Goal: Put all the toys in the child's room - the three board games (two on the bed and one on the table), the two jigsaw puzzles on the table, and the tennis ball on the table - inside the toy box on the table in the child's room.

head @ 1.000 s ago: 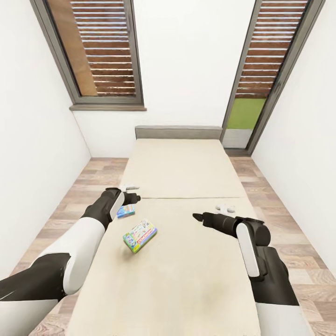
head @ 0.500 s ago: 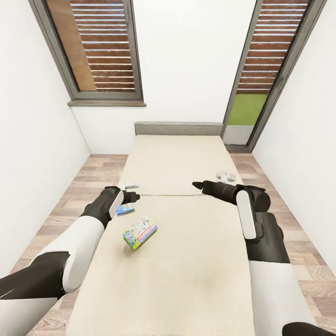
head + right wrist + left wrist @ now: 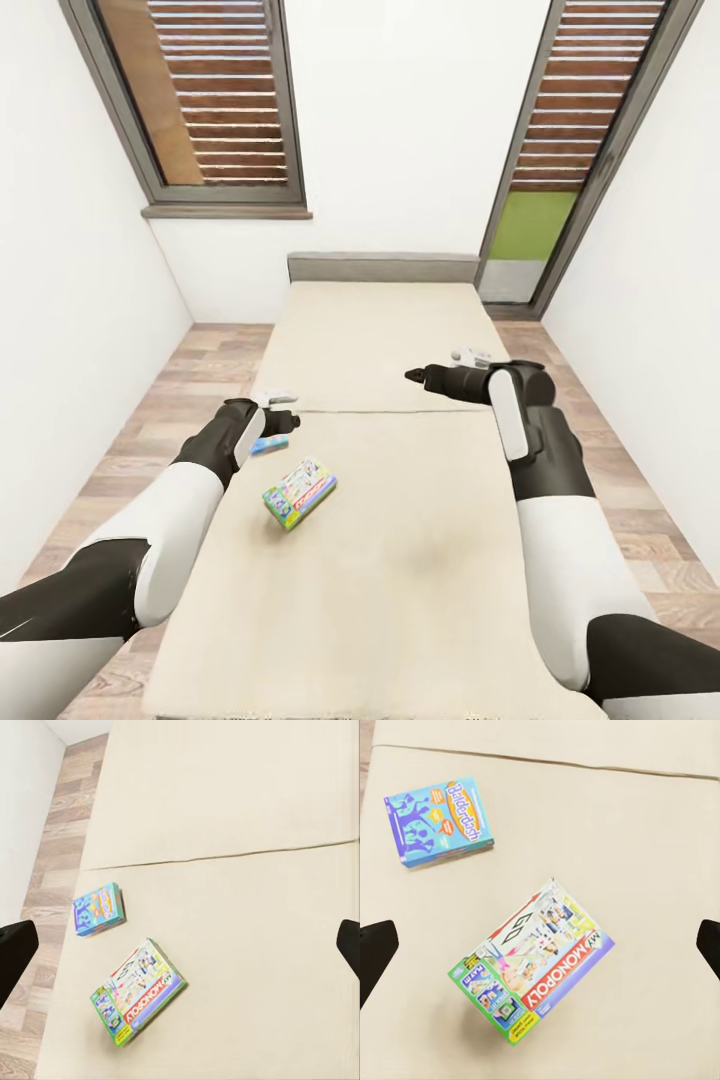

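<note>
Cream bed (image 3: 420, 560) carries both board games (image 3: 531, 960) just beside the wide-open left gripper (image 3: 280, 410), well apart from the open right gripper (image 3: 412, 376).

Bright, even, shadowless-looking render light fills the room. The bed (image 3: 390, 340) shows only a faint dark smudge near its foot. Wide-angle distortion leans the windows (image 3: 215, 100) outward at the head view's edges. Wrist views are soft, with box print slightly blurred.

Two board games (image 3: 299, 494) on the bed (image 3: 400, 560), left side
</note>
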### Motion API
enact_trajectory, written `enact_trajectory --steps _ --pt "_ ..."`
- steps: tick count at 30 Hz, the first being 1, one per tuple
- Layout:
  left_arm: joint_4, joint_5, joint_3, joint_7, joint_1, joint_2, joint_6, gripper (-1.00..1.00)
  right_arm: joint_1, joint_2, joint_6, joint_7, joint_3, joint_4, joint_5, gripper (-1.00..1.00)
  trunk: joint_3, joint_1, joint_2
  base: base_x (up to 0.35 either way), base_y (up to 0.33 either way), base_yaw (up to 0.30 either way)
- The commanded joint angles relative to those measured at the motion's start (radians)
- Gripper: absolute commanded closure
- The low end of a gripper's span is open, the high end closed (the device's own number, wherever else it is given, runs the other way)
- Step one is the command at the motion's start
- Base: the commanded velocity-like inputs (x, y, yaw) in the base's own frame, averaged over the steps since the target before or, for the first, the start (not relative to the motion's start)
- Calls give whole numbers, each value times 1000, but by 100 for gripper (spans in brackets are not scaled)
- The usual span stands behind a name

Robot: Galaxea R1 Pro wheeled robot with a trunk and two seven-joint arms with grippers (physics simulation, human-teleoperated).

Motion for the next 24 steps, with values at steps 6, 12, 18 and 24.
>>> enact_trajectory --steps 6,12,18,24 --pt "-1 3 6 4 -1 -2 1 -100 -11 2 5 -12 1 8 -1 -100 -11 0 -1 0 0 0" --pt "-1 3 6 3 -1 -3 -3 -100 -12 13 5 -17 4 8 5 -100 -21 0 -1 0 0 0" --pt "-1 2 6 3 -25 -3 -3 -100 -12 16 5 -18 5 6 7 -100 -31 0 -1 0 0 0" --pt "3 3 6 3 -76 1 0 -100 -11 16 5 -18 6 0 7 -100 -40 0 -1 0 0 0"
